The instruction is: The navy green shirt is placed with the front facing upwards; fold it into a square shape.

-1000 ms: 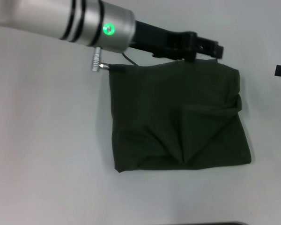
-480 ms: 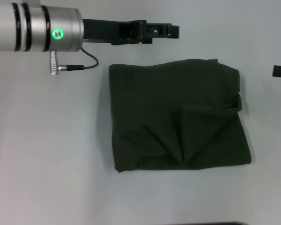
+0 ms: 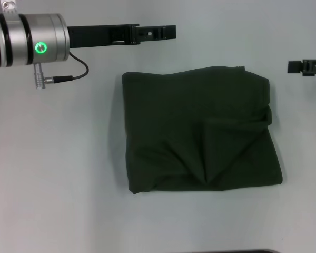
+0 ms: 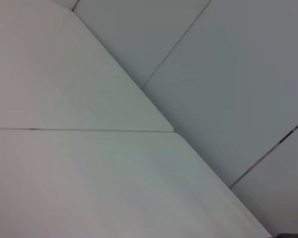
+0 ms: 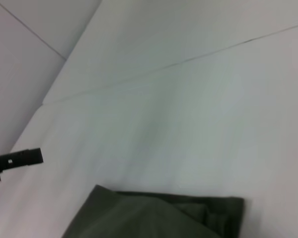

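Note:
The navy green shirt (image 3: 200, 132) lies folded into a rough square in the middle of the white table (image 3: 58, 174), plain green side up, with creases running to its near edge. My left gripper (image 3: 171, 32) hangs beyond the shirt's far left corner, clear of the cloth and holding nothing. My right gripper (image 3: 290, 67) shows at the right edge of the head view, apart from the shirt's far right corner. The right wrist view catches the shirt's far edge (image 5: 154, 218) and the left gripper's tip (image 5: 20, 158). The left wrist view shows no shirt.
The left arm's silver forearm (image 3: 26, 47) with a green light and a cable loop spans the far left. The table's far edge (image 4: 154, 130) meets grey floor panels in the left wrist view.
My left gripper has drawn back from the shirt's far edge, moving left and away. The right gripper has come slightly further into view. The shirt has not moved.

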Motion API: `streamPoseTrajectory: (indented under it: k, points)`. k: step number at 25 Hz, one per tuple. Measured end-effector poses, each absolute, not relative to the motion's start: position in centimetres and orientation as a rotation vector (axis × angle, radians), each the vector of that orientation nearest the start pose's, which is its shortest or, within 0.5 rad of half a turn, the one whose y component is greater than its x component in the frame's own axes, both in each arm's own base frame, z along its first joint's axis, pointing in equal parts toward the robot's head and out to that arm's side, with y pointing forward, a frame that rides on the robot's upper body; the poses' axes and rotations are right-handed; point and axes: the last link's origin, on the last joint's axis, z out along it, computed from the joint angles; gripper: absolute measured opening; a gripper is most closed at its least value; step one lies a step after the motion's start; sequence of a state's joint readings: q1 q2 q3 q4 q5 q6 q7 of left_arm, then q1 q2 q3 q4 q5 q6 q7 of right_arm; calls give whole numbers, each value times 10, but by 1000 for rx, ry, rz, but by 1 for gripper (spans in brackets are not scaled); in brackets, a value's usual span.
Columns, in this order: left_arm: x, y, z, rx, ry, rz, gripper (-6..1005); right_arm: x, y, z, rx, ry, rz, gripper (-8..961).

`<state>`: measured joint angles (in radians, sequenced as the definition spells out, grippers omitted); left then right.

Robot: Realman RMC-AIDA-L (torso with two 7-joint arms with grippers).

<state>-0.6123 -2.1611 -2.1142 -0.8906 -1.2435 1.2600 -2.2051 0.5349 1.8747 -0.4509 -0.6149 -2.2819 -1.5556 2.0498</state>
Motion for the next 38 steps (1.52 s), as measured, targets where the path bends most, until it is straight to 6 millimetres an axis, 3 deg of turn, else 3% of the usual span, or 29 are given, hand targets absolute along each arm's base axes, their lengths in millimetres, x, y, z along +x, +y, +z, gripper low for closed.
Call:
streamPoseTrajectory:
  k: [7, 14, 22, 29, 38]
  points:
    - [-176, 381, -27, -2541, -1264, -744, 934, 322, 347, 70, -2295, 1596, 551, 945]
    - [-174, 380, -27, -2572, -1188, -730, 934, 333, 339, 57, -2257, 1663, 551, 944]
    - [-179, 379, -27, -2578, -1134, -719, 934, 323, 327, 55, -2394, 1590, 594, 944]
    - [-185, 377, -27, -2567, -1153, -716, 934, 315, 330, 48, -2472, 1509, 577, 945]
    - [-185, 366, -28, -2631, -1161, -716, 934, 315, 332, 60, -2467, 1471, 582, 821]
